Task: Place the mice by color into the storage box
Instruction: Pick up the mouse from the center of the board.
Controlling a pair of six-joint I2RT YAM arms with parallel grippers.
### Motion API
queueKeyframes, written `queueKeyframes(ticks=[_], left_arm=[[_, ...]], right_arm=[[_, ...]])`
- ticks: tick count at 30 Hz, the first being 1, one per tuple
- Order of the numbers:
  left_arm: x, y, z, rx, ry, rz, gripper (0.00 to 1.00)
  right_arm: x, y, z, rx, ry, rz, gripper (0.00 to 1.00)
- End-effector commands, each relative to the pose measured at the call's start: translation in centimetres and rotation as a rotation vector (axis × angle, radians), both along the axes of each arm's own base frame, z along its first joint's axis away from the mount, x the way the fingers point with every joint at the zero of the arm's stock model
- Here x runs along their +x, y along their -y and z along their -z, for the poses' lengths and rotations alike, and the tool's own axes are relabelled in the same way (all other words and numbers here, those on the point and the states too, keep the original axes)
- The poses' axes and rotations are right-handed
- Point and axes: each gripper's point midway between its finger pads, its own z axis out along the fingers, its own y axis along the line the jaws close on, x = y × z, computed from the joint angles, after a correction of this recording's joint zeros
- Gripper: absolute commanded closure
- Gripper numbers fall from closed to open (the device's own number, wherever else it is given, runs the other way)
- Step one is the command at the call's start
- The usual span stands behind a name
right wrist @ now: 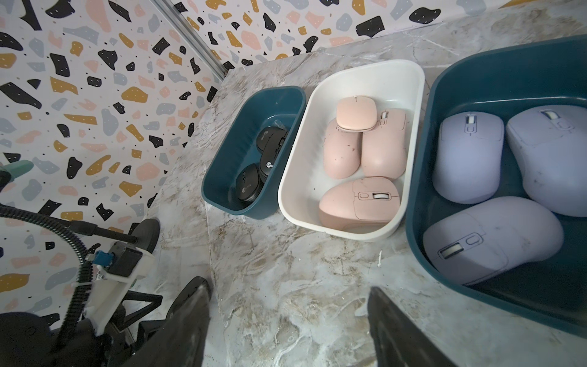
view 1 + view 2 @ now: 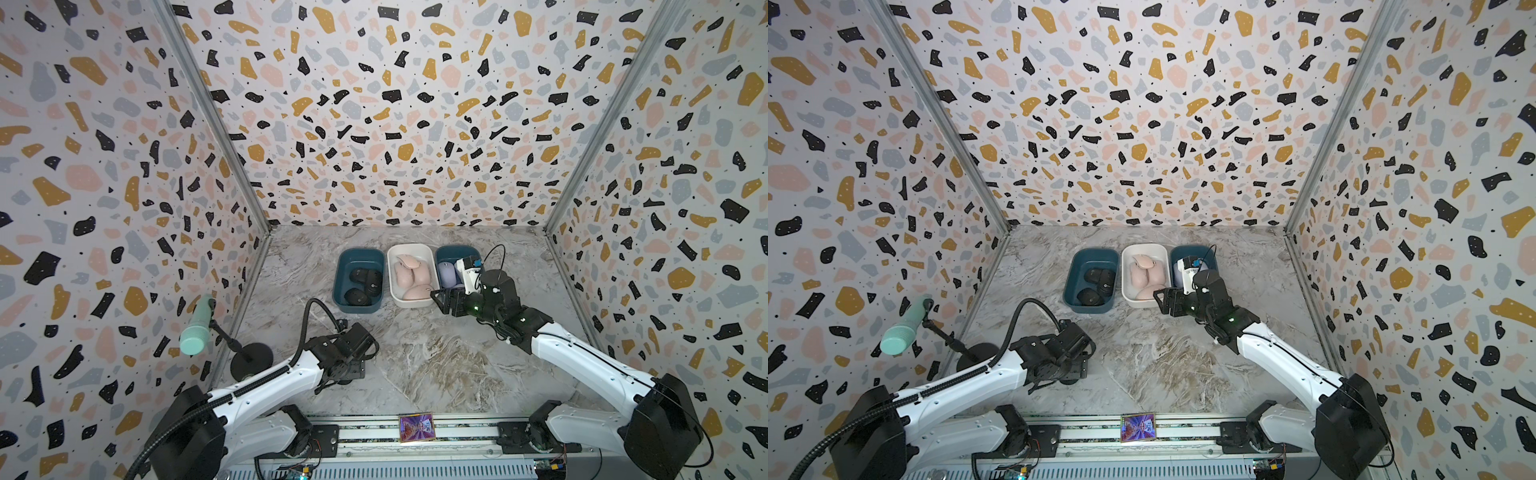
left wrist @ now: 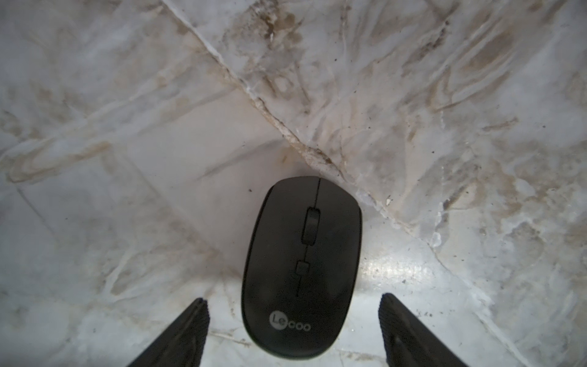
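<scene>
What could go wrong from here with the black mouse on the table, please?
The left pincer straddles only the rear of the smooth black mouse; closing there might squirt it forward. The right pincer hangs open near the white bin; carrying the mouse to the teal bin holding black mice could crowd the arms.

Mint cylinder [image 2: 197,326] (on stand [image 2: 251,360]), small screen [image 2: 416,427]

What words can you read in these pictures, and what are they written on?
"Lecoo": on the black mouse lying on the table.
Logos on the black mice in the teal bin: one begins "Le", the rest too small to read.
The small screen on the front rail: too blurred to read.
</scene>
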Motion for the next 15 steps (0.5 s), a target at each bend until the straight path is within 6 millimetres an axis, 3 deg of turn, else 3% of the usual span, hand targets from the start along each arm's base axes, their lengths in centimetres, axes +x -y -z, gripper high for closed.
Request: queueKeyframes(ticks=[1, 15], left_arm=[[0.0, 0.8, 0.7, -0.016, -0.014, 0.032, 0.18], [-0.6, 1.1, 2.8, 0.0, -0.061, 0.043, 0.26]], right_arm=[[0.0, 0.0, -1.1, 0.023, 0.02, -0.004, 0.21], [0.1, -0.2, -1.1, 0.024, 0.018, -0.009, 0.21]])
